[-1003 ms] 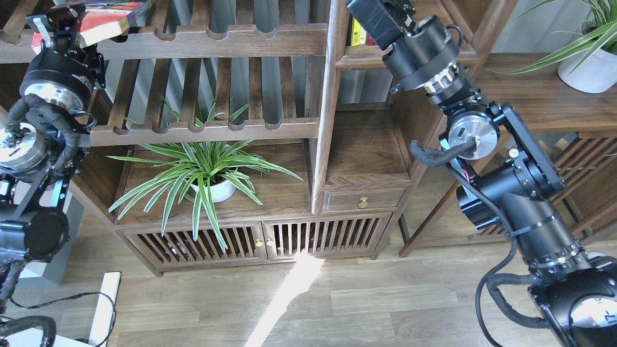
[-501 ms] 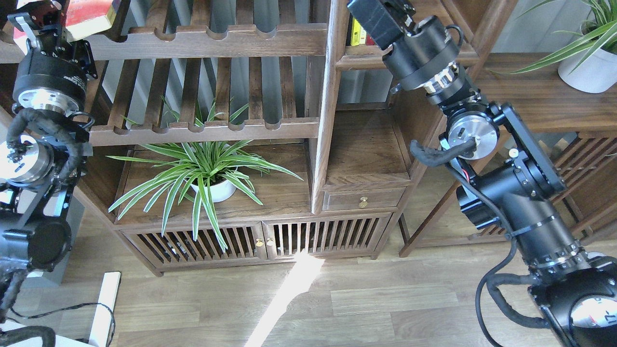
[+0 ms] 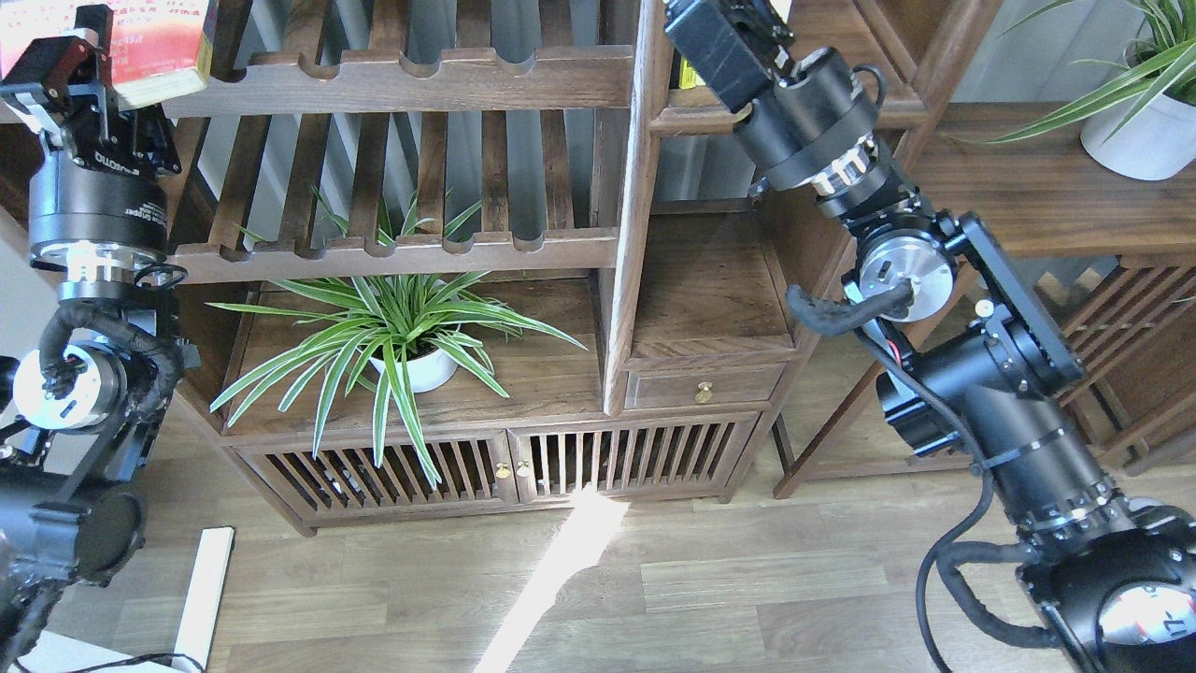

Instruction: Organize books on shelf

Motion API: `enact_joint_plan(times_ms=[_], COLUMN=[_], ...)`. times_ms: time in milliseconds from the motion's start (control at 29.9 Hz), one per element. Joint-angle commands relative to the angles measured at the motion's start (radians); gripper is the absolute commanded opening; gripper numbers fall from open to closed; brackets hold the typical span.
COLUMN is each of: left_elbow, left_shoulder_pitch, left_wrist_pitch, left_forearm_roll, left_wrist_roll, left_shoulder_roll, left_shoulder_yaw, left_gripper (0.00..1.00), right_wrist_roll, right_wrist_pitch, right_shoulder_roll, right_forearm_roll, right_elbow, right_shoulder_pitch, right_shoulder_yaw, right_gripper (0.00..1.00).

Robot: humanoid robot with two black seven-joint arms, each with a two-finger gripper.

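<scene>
Red book (image 3: 140,42): cropped by top edge, clamped in left gripper (image 3: 79,56) | right gripper (image 3: 724,37): fingers cut off, state unclear

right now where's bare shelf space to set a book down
Bare board in the narrow cubby above the small drawer, between the post and side wall. Also the wide board's right part, beside the plant. Crowded: the top cubby, where the right pincer reaches.

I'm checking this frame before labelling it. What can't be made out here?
- Red book: top cut off by the head view's upper edge.
- Left gripper: fingers hidden against the book; grip unclear.
- Right gripper: tips cut off by the top edge.
- Yellow book: mostly hidden by the right arm.
</scene>
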Motion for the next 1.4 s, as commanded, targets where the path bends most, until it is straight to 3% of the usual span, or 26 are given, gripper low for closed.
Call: enact_joint_plan(times_ms=[0, 501, 1370], left_elbow=[0.0, 0.017, -0.003], left_shoulder_pitch=[0.004, 0.025, -0.01], left_wrist_pitch=[-0.03, -0.03, -0.03], left_forearm_roll=[0.001, 0.022, 0.076], left_wrist_roll=[0.006, 0.051, 0.052], left_shoulder_roll=[0.0, 0.014, 0.003], left_shoulder_yaw=[0.023, 0.114, 0.185], left_gripper=[0.0, 0.01, 0.01], right_wrist_roll=[0.0, -0.011, -0.011], right_wrist_pitch=[0.004, 0.004, 0.016], right_shoulder_roll=[0.02, 0.11, 0.11], right_forearm_roll=[0.0, 0.005, 0.005], right_elbow=[0.0, -0.001, -0.001], right_shoulder_pitch=[-0.016, -0.021, -0.056], right_shoulder_yaw=[-0.003, -0.033, -0.105], right_gripper=[1.0, 1.0, 1.0])
